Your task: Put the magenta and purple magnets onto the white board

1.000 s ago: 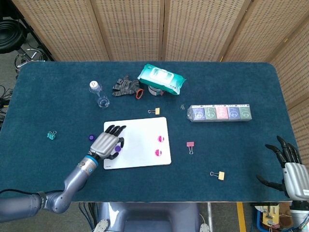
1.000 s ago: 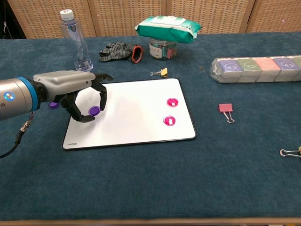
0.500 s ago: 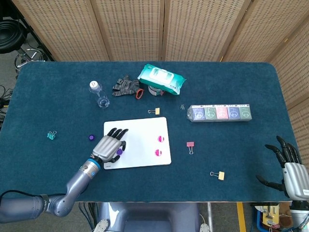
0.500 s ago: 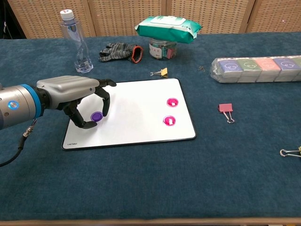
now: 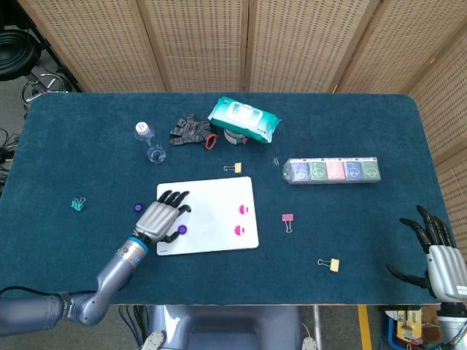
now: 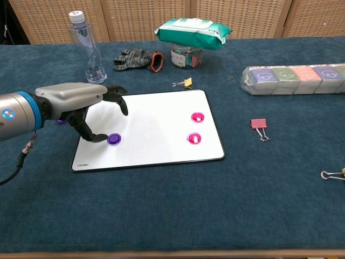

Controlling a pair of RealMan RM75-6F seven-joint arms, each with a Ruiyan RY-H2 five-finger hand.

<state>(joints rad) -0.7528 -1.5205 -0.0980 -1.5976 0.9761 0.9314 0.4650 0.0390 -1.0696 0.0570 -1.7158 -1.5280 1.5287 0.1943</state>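
You can see two pink magnets [image 6: 197, 116], two purple magnets [image 6: 114, 138], one white board [image 6: 156, 129], four clips [image 6: 259, 125], one bottle [image 6: 86, 46] and two hands [image 6: 81, 102]

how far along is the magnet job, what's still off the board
Done: two magenta magnets and one purple magnet lie on the white board. In hand: nothing is gripped; the left hand hovers over the board's left edge, fingers apart, thumb tip beside that purple magnet. Left: a second purple magnet sits on the cloth, left of the board. The right hand idles, open.
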